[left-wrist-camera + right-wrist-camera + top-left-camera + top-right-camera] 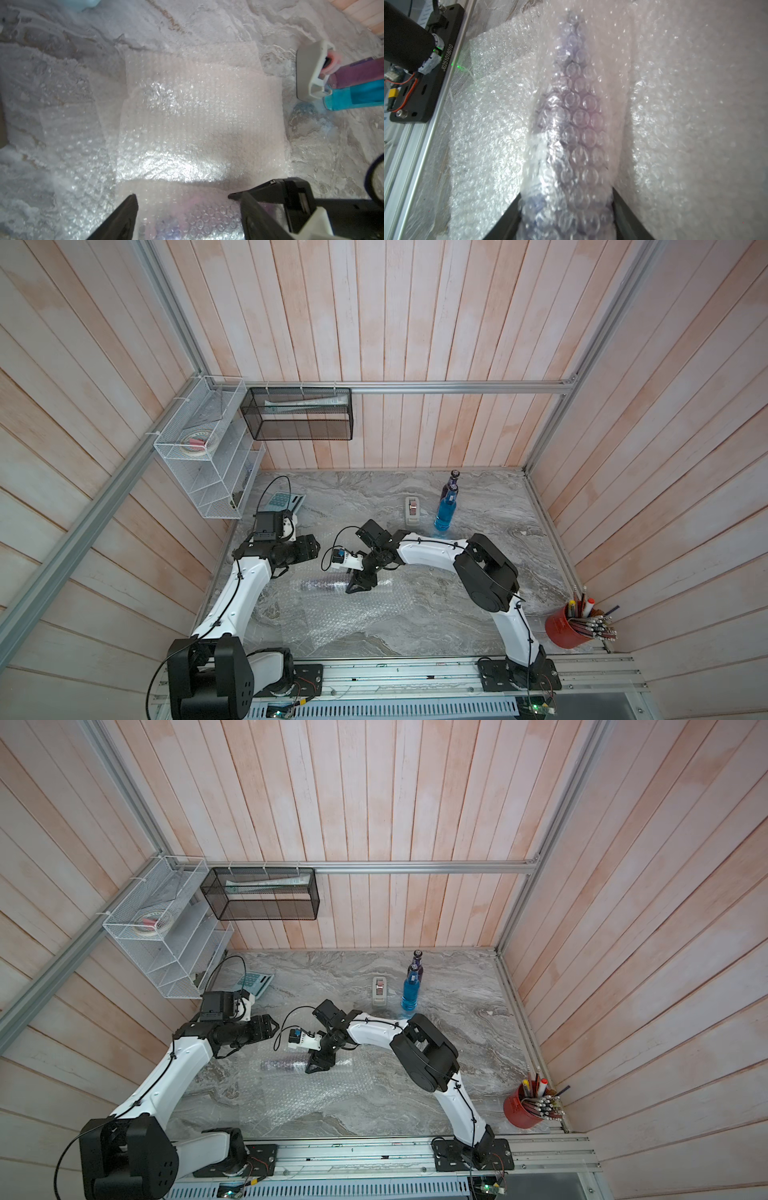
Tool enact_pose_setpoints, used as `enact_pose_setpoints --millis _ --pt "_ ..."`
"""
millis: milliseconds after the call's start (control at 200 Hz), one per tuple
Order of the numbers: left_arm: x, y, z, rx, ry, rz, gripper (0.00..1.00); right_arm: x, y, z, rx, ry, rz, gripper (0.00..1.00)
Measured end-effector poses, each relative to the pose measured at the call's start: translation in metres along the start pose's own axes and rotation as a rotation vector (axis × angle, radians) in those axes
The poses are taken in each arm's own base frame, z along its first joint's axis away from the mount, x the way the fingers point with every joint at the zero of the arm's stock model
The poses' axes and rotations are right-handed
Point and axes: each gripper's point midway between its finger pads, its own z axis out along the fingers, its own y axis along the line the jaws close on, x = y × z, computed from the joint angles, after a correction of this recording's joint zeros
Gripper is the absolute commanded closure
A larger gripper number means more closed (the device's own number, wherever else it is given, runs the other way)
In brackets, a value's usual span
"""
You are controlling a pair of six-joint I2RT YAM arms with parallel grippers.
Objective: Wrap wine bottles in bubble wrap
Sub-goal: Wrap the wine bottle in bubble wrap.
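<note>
The jaws of the right gripper squeeze the bottle rolled in bubble wrap, and the jaws of the left gripper stand wide apart, holding nothing.

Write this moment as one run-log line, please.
phase: wrapping; left gripper: open, empty; right gripper: shut on wrapped bottle; bubble wrap: spare sheets lying flat; blue bottle: upright, bare

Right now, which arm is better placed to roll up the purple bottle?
Right. The right gripper straddles the wrapped bottle on the bubble wrap; the left gripper hangs open, off it.
</note>
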Motion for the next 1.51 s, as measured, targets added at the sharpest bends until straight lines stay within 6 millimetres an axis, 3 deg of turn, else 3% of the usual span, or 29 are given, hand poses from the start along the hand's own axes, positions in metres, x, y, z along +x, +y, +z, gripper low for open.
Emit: enact_pose_setpoints --millis 320,555,770,965,1070,1245,1505 --pt "0.002 -0.035 -0.004 0.192 -0.012 0.340 0.20 0.032 0.007 -0.028 -0.065 0.059 0.055 0.63" --pt "0.030 -0.066 -0.014 0.346 0.020 0.635 0.18 0.056 0.021 -0.042 -0.109 0.047 0.116 0.63" --pt "0.084 -0.082 -0.031 0.461 0.058 0.892 0.15 0.061 0.022 -0.043 -0.164 -0.037 0.141 0.62" --pt "0.147 -0.091 -0.019 0.565 0.184 1.091 0.12 0.062 0.024 -0.045 -0.195 -0.074 0.158 0.61" --pt "0.168 -0.094 -0.009 0.592 0.203 1.206 0.11 0.062 0.025 -0.045 -0.207 -0.078 0.166 0.60" --pt "0.173 -0.096 0.014 0.579 0.148 1.343 0.12 0.063 0.026 -0.044 -0.227 -0.084 0.186 0.59" --pt "0.156 -0.104 0.037 0.520 0.027 1.451 0.13 0.066 0.021 -0.046 -0.236 -0.080 0.240 0.59"
